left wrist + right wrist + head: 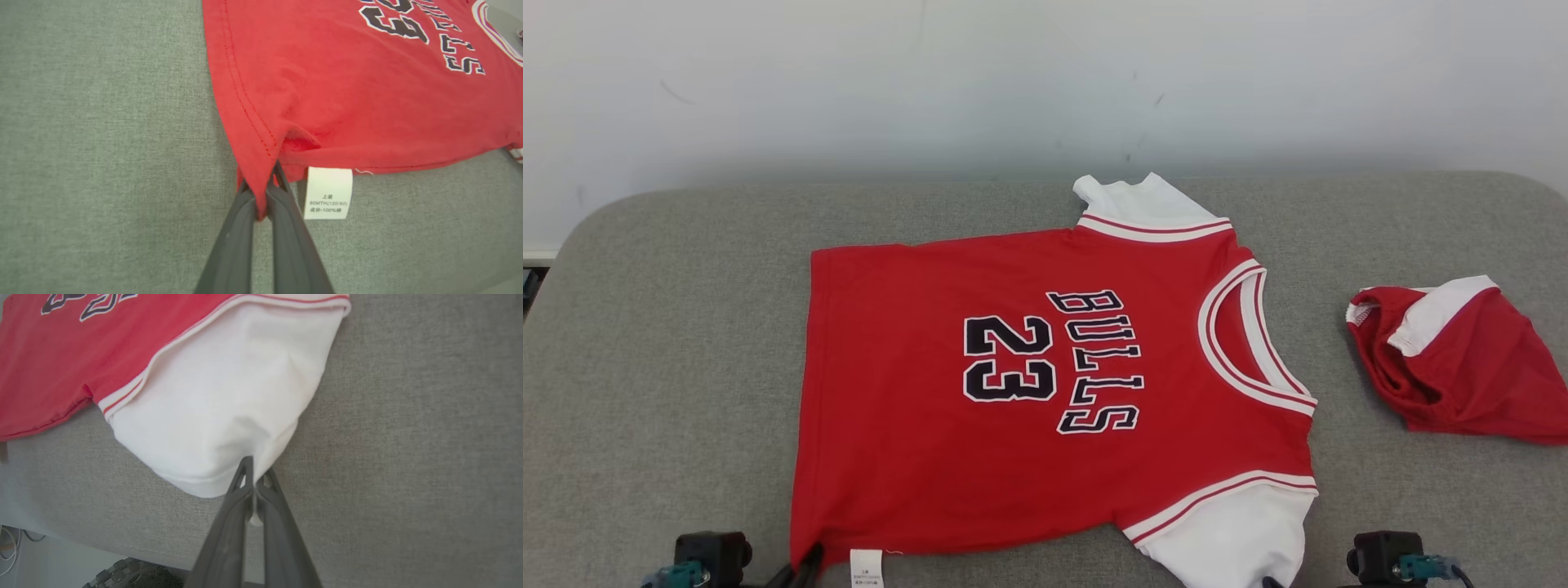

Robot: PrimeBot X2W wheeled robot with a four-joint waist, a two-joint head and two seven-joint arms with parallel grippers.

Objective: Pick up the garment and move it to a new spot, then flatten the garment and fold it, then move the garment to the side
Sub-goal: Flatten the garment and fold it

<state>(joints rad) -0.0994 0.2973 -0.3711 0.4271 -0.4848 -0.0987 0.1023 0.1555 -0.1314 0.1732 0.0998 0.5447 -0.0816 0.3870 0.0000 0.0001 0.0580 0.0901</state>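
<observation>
Two claws grip the red jersey, spread face-up across the middle of the tabletop: the left claw clamps its hem corner, the right claw its white sleeve, so flattening seems nearly done, with folding and setting aside left.

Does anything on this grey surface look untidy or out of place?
The shirt lies mostly flat, but its far sleeve is bunched up, its label sticks out at the near edge, and a second red garment lies crumpled on the right.
</observation>
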